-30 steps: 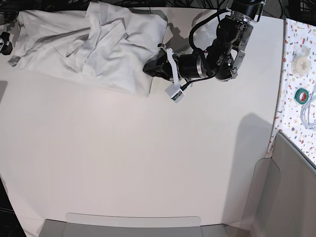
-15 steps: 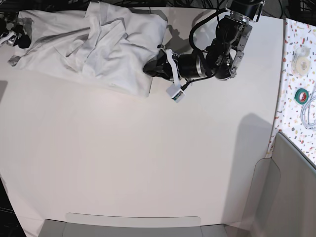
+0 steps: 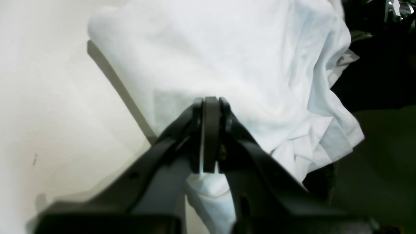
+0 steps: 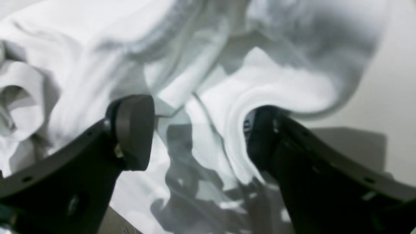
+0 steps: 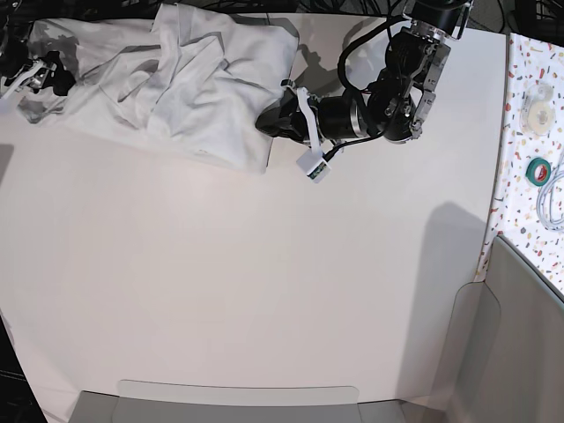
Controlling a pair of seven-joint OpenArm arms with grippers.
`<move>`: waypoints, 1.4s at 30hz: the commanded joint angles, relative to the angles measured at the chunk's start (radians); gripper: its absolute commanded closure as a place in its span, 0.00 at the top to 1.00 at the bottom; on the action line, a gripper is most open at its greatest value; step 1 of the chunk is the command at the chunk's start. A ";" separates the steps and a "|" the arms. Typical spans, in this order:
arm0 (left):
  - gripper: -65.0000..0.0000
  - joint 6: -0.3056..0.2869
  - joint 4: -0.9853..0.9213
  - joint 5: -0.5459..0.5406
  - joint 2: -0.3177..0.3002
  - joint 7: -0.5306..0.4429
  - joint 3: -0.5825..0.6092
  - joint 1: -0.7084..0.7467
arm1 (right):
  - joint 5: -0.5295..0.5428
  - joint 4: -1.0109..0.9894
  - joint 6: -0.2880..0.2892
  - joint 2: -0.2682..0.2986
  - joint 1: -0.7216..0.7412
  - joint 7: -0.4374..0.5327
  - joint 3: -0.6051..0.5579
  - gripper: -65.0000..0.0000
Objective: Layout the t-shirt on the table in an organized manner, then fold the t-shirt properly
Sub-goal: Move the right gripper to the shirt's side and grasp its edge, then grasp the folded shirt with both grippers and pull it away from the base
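The white t-shirt lies crumpled along the far left edge of the table. My left gripper is raised at the shirt's right edge. In the left wrist view its jaws are shut on a thin fold of the t-shirt, with cloth bunched under them. My right gripper hovers at the shirt's left end. In the right wrist view it stands wide open just above rumpled folds of the t-shirt, gripping nothing.
A speckled strip on the right carries a clear tape roll, a green tape roll and a cable. A grey panel stands at the lower right. A grey lip runs along the near edge.
My right gripper has come in from the far left edge over the shirt's left end, and the cloth there has shifted a little. The left arm has stayed put.
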 commanded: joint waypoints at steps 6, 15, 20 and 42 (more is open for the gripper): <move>0.02 -0.007 0.015 -0.021 -0.005 -0.001 -0.008 -0.014 | -0.060 -0.008 0.005 -0.027 0.009 -0.068 -0.015 0.62; 0.02 -0.006 0.023 -0.026 -0.142 -0.002 -0.011 0.046 | -0.070 -0.006 0.005 -0.028 0.060 -0.068 -0.015 0.00; 0.02 -0.006 0.023 -0.021 -0.168 -0.001 -0.092 0.133 | -0.116 -0.011 0.005 -0.030 0.112 -0.066 -0.009 0.00; 0.02 -0.004 -0.120 -0.021 -0.082 0.014 -0.157 0.179 | -0.425 0.391 0.005 -0.217 0.267 -0.066 -0.190 0.00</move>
